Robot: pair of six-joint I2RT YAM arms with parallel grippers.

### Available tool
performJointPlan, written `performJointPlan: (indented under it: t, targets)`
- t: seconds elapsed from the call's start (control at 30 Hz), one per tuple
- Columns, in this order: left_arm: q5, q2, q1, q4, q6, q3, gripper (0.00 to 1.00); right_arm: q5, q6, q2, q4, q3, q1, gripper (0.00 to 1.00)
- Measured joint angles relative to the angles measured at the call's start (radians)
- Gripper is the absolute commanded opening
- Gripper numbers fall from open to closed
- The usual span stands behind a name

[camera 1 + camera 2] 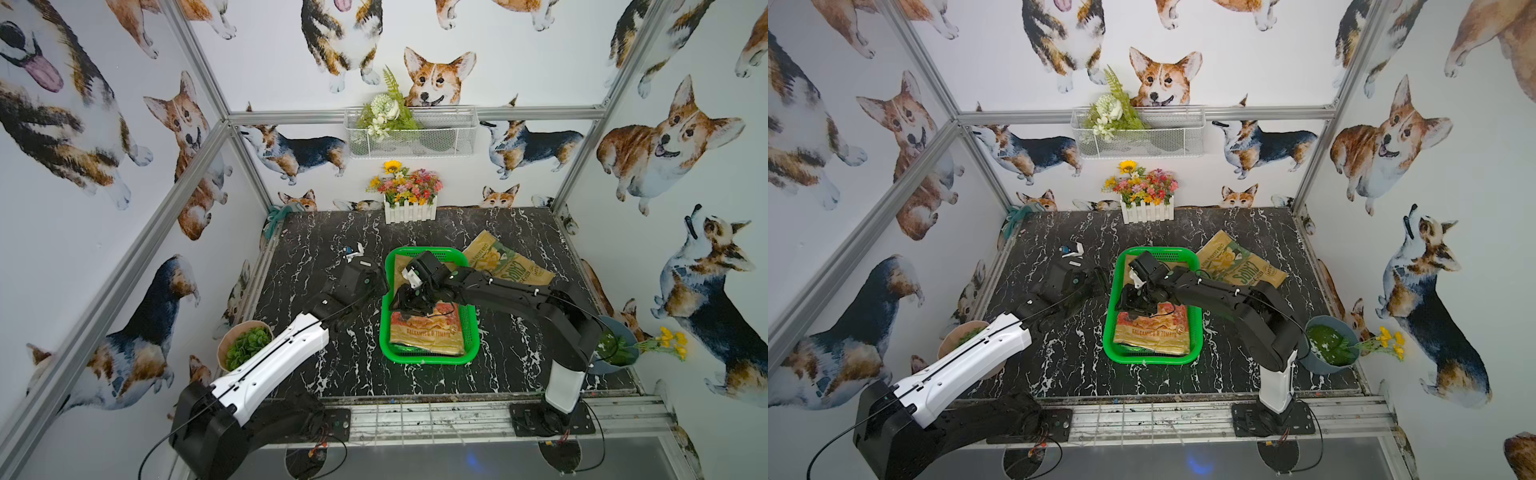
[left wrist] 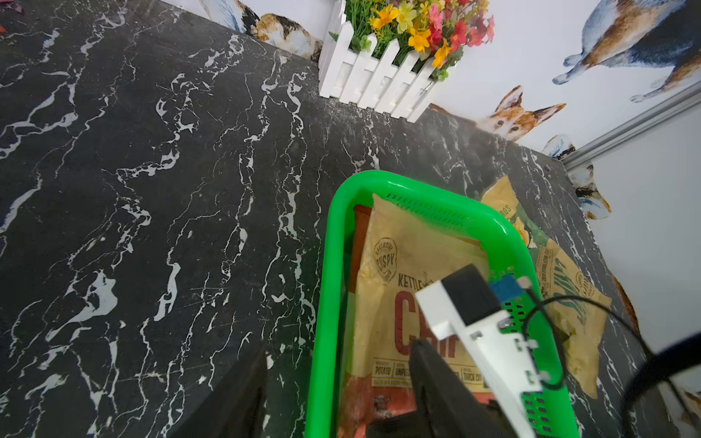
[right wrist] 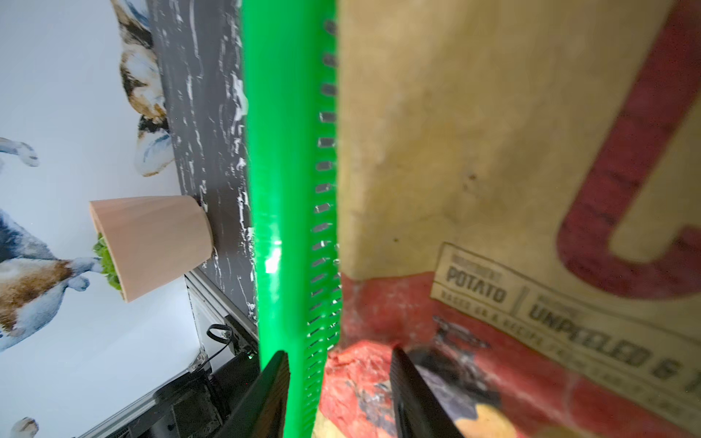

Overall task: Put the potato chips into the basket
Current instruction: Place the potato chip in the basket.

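The green basket (image 1: 428,359) (image 1: 1150,358) stands mid-table with potato chips bags stacked in it. On top lies a tan kraft bag with red lettering (image 1: 428,332) (image 2: 383,265) (image 3: 474,132). A tan bag with green lettering (image 1: 507,259) (image 1: 1237,259) (image 2: 569,288) lies on the table, outside the basket's far right corner. My right gripper (image 3: 338,352) (image 1: 401,305) is open, low over the basket's left side. One finger is outside the green wall (image 3: 280,151), the other over the bag. My left gripper (image 2: 337,347) (image 1: 380,286) is open and is held high beside that wall (image 2: 330,246).
A white picket flower box (image 1: 409,210) stands at the back edge. A pink pot of greenery (image 1: 245,345) is at the front left, a grey pot with yellow flowers (image 1: 615,345) at the front right. A small white and blue object (image 1: 353,251) lies left of the basket.
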Motion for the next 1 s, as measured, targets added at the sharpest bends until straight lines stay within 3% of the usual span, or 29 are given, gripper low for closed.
performJointPlan:
  t: [0.33, 0.63, 0.8, 1.0]
  targets:
    - [0.046, 0.062, 0.0, 0.008, -0.02, -0.002, 0.63, 0.135, -0.062, -0.062, -0.038, -0.068, -0.005, 0.46]
    - [0.149, 0.158, -0.007, 0.0, -0.017, 0.044, 0.63, 0.279, -0.13, -0.149, -0.053, -0.005, -0.048, 0.47]
    - [0.205, 0.22, -0.019, -0.014, -0.002, 0.093, 0.63, 0.356, -0.152, -0.261, -0.042, -0.074, -0.16, 0.47]
    - [0.244, 0.283, -0.053, -0.034, 0.024, 0.153, 0.63, 0.432, -0.104, -0.462, -0.019, -0.279, -0.398, 0.47]
